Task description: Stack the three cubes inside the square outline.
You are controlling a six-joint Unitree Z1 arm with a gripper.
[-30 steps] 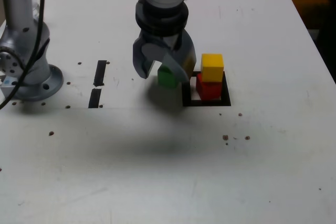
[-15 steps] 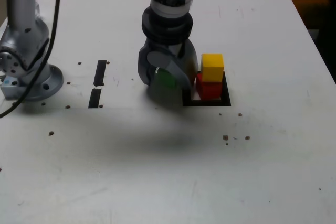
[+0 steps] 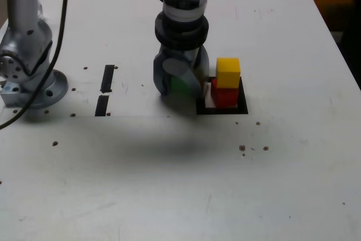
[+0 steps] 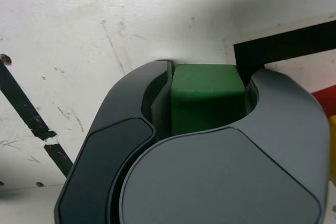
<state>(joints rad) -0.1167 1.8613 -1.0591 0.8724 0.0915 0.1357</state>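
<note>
My gripper (image 3: 180,88) stands low over the table, just off the square outline's (image 3: 223,110) side toward the exterior view's left. Its jaws press both sides of the green cube (image 4: 205,95), which rests on the table. A good part of that green cube (image 3: 179,85) shows between the fingers in the exterior view. Inside the outline, the yellow cube (image 3: 228,72) sits on the red cube (image 3: 224,96). The outline's black tape (image 4: 283,45) and a corner of the red cube (image 4: 326,103) appear beside the gripper in the wrist view.
The arm's grey base (image 3: 28,80) stands at the exterior view's left, with a black cable hanging by it. Two short black tape strips (image 3: 107,78) (image 3: 101,105) lie between base and gripper. Small dark specks dot the white table (image 3: 180,184).
The gripper has come down around the green cube and its jaws have closed from wide open onto the cube's sides. The yellow-on-red stack has not moved.
</note>
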